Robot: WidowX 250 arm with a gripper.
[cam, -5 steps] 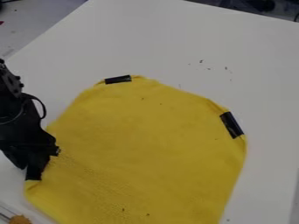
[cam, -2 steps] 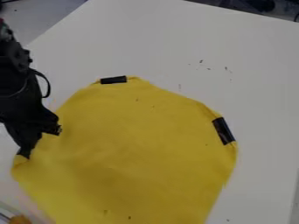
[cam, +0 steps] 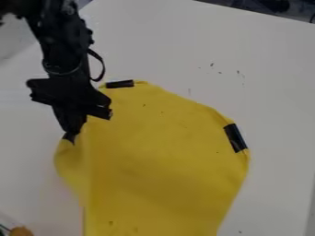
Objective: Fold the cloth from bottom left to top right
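Yellow fabric, one piece, spreads across a table: the cloth (cam: 163, 170). One black two-finger gripper (cam: 70, 136) hangs over its left side, pointing down. Its two fingers are closed, with one corner of the cloth pinched between the tips. That corner is raised, and from it the cloth drapes downward, with one long upright crease running below the gripper and a rounded flap bulging to the left of the crease. The rest of the cloth lies to the right of the gripper and below it, running out of view at the bottom.

Three dark patches mark the cloth's border. One is a patch right at the gripper's tips. A second, a short black strip (cam: 119, 84), is above and to the right of the tips, just beside the gripper's body. The third, a longer black strip (cam: 235, 138), sits well apart to the right, on the far edge of the cloth.

One black cable (cam: 102, 69) loops out above the gripper. One white table (cam: 271, 92) lies beneath everything, with several tiny dark specks well apart to the gripper's upper right. One small orange-brown item (cam: 21, 231), partly cut off, is below and left of the gripper.
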